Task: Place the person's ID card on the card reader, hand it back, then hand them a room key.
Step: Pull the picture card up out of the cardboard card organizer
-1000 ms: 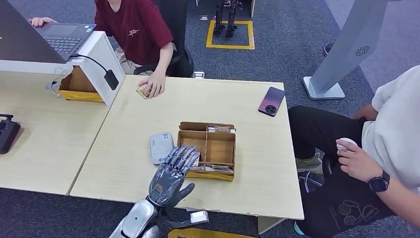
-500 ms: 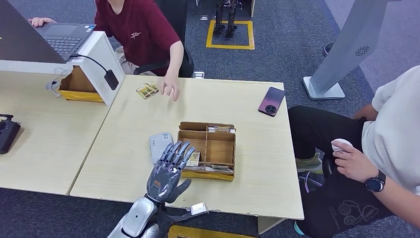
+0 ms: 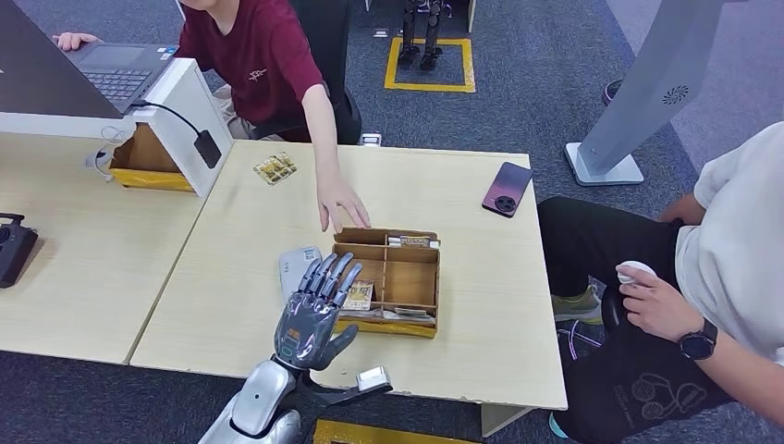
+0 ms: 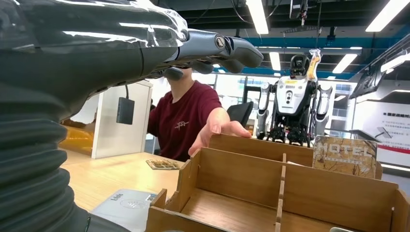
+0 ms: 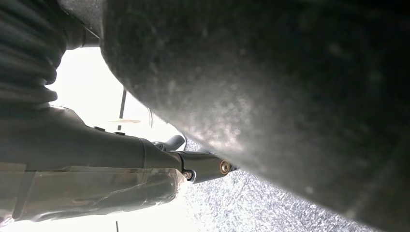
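The left robot hand [image 3: 312, 310] hovered empty, fingers spread, over the card reader [image 3: 298, 271] and tray [image 3: 421, 277] edge, the ID card [image 3: 275, 168] lying well beyond it.

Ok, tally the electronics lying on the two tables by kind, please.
Laptop: 1
Phone: 1
White card reader: 1
Black charger brick: 1
Black device at the far-left edge: 1
Total: 5
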Motion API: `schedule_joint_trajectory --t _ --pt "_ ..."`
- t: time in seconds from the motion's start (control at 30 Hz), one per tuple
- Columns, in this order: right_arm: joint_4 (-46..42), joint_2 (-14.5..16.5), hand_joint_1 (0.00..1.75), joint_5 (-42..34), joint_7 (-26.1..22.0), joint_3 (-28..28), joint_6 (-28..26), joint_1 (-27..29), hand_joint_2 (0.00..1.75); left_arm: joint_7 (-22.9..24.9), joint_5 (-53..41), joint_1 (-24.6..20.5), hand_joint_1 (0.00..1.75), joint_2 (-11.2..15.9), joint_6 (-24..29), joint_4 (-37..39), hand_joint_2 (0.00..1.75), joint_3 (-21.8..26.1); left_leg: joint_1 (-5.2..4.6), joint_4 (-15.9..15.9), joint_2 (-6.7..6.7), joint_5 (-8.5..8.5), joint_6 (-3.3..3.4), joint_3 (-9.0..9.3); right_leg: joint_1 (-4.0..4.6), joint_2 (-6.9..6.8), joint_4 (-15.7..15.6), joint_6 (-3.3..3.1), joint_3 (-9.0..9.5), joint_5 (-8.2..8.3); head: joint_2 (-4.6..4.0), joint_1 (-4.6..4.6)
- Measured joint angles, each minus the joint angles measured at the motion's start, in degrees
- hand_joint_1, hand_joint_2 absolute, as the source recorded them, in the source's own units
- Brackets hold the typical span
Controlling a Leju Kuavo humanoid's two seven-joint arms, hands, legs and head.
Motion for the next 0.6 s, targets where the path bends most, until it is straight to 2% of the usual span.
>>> schedule_joint_trajectory --t 0.6 --pt "0.00 0.04 0.00 0.45 0.02 0.00 0.02 -0.09 1.75 -1.47 0.26 -0.28 0.00 -0.75 0.00 1.73 1.75 0.40 0.00 0.00 0.00 0.00 0.00 -0.01 0.00 0.00 0.00 0.00 0.00 0.00 -0.01 0.01"
